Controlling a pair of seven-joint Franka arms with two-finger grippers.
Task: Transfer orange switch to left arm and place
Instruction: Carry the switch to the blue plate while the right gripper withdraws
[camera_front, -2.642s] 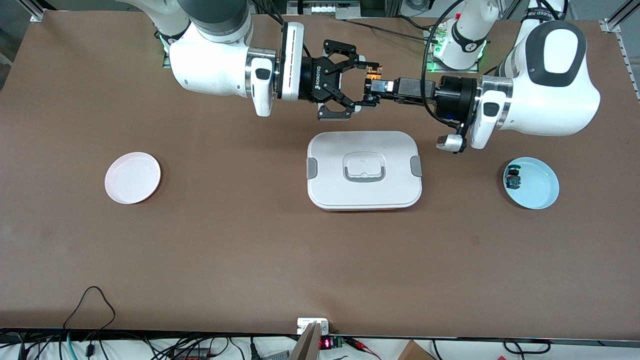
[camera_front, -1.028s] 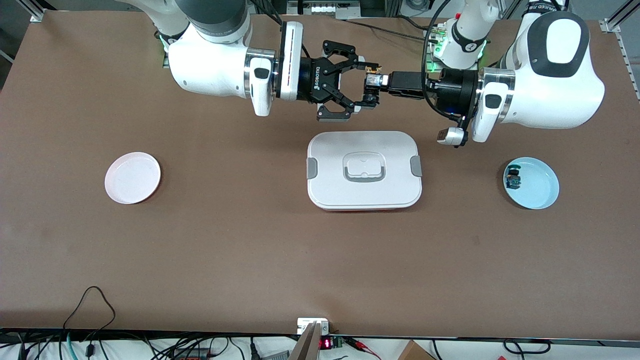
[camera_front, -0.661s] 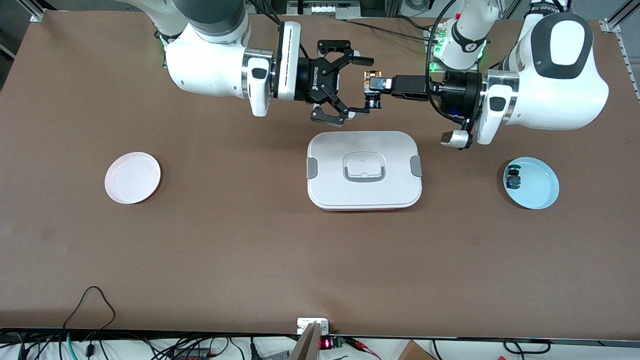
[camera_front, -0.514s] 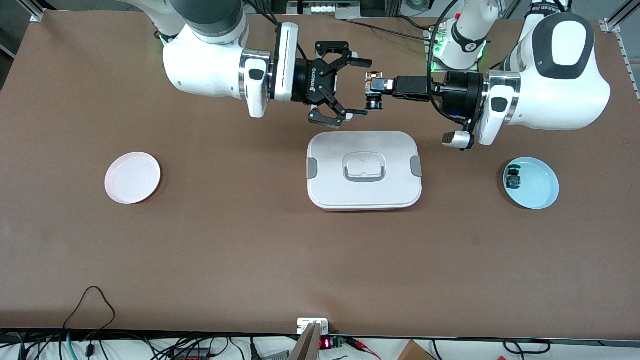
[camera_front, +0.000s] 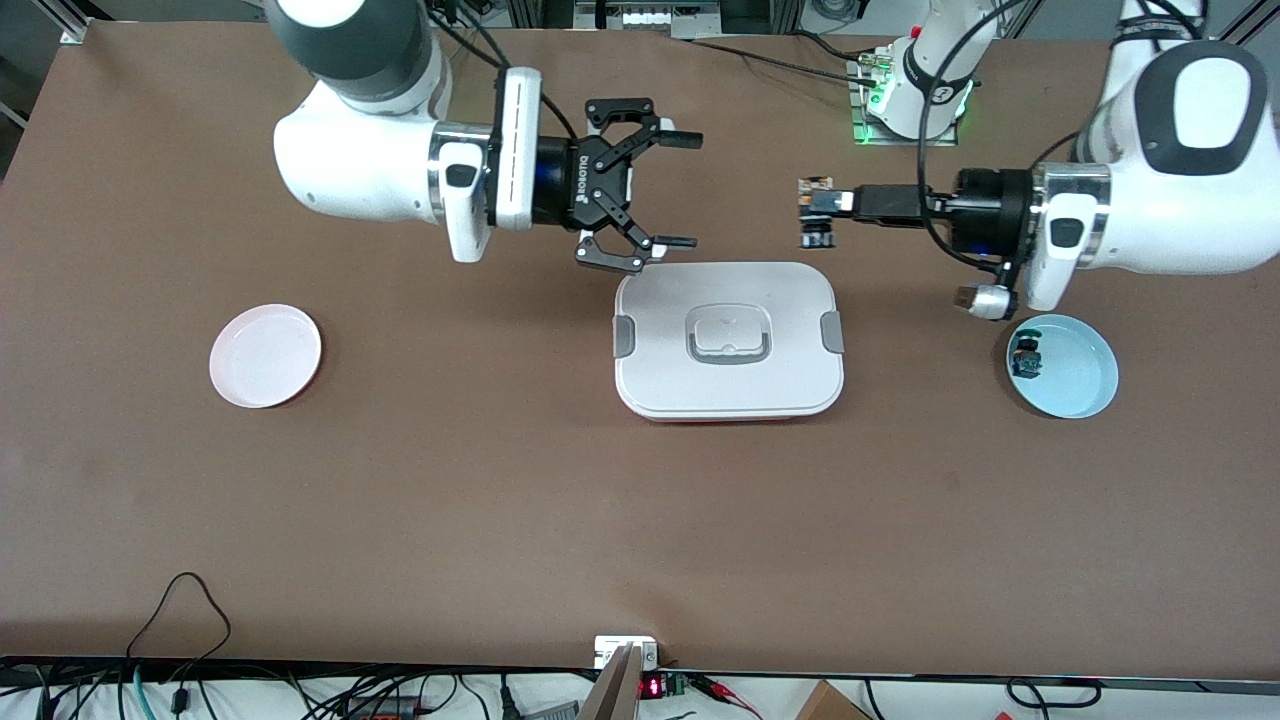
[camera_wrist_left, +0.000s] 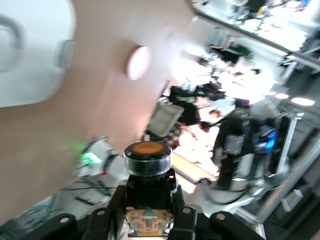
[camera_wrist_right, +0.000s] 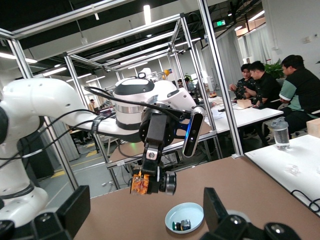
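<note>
The orange switch (camera_front: 817, 238) hangs in the air, with my left gripper (camera_front: 815, 208) shut on it. It is over bare table beside the box's corner toward the left arm's end. In the left wrist view the switch (camera_wrist_left: 147, 167) shows its orange cap and stands between the left gripper's (camera_wrist_left: 148, 220) fingers (camera_wrist_left: 112, 207). My right gripper (camera_front: 683, 188) is open and holds nothing, over the table by the box's other corner. The right wrist view shows the switch (camera_wrist_right: 150, 182) some way off from the right gripper (camera_wrist_right: 145, 215). The white box (camera_front: 728, 385) sits shut mid-table.
A pale pink plate (camera_front: 265, 355) lies toward the right arm's end. A light blue plate (camera_front: 1075, 385) toward the left arm's end holds a small blue-and-green part (camera_front: 1025, 357). Cables run along the table's front edge.
The right gripper opened off the switch and drew back toward its own end. The left gripper, still shut on the switch, pulled away toward the left arm's end.
</note>
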